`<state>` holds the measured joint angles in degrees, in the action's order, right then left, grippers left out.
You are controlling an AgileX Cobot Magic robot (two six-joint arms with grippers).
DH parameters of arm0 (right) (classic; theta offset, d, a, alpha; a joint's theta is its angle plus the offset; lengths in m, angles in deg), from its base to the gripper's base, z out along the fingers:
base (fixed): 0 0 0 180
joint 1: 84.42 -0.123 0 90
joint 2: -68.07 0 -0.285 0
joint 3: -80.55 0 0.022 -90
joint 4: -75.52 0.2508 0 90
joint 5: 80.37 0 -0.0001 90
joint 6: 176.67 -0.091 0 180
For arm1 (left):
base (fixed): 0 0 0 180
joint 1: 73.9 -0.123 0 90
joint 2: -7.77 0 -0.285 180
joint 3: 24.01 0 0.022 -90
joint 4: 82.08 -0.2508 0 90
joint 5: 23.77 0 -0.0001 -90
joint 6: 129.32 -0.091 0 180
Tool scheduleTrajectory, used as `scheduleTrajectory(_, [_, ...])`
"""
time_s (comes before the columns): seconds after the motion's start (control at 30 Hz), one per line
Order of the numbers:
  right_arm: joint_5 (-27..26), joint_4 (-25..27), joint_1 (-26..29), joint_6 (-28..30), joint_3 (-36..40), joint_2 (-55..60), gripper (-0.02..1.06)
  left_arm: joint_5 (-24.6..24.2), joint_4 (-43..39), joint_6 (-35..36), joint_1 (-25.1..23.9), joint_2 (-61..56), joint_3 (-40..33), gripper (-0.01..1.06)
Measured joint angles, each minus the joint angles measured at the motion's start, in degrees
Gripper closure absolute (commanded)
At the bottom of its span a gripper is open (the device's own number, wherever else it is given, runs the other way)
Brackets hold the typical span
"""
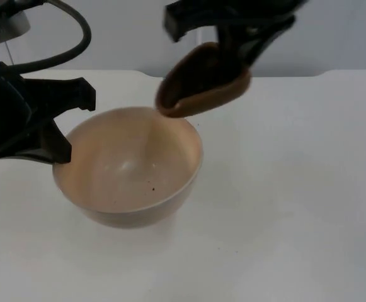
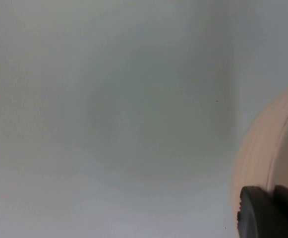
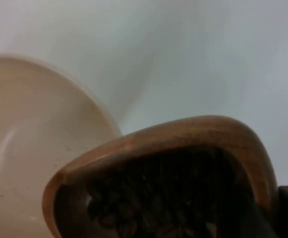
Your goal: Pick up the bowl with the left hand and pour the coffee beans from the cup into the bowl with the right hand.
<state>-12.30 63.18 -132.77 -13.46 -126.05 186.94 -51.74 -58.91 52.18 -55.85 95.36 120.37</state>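
Note:
A cream bowl [image 1: 129,167] hangs a little above the white table, and my left gripper [image 1: 60,126] is shut on its left rim. The bowl's outer wall [image 2: 267,158] lies beside a black fingertip [image 2: 270,213] in the left wrist view. Its inside [image 3: 29,148] is bare except for a few dark specks. A brown wooden cup [image 1: 201,82] hangs tilted over the bowl's far rim, mouth toward the bowl, with my right gripper [image 1: 245,38] shut on it. Dark coffee beans [image 3: 148,198] lie inside the cup [image 3: 183,139].
The white table [image 1: 296,189] stretches out to the right and front of the bowl. A grey partition wall [image 1: 340,31] closes the far side. The bowl's shadow lies on the table below it.

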Motion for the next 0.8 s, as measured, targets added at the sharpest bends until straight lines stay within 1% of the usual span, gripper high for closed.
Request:
scheduleTrajectory(0.13, [1.2, -4.3, -3.6, -0.4, -4.1, 3.6, 1.04, 0.0, 0.1, 0.0, 0.0, 0.0, 0.0, 1.05])
scheduleTrajectory(0.27, [1.3, -6.2, -4.5, -0.7, -4.6, 4.1, 1.04, 0.0, 0.2, 0.0, 0.0, 0.0, 0.0, 1.05])
scheduleTrajectory(0.37, [1.7, -9.0, -4.6, -1.0, -4.8, 4.1, 1.04, 0.0, 0.4, 0.0, 0.0, 0.0, 0.0, 1.05])
scheduleTrajectory(0.63, [1.9, -10.3, -4.6, -1.0, -4.8, 4.1, 1.04, 0.0, 0.5, 0.0, 0.0, 0.0, 0.0, 1.05])
scheduleTrajectory(0.8, [1.9, -14.2, -6.4, -0.8, -4.8, 4.1, 1.04, 0.3, 0.6, 0.0, 0.0, 0.0, 0.0, 1.05])
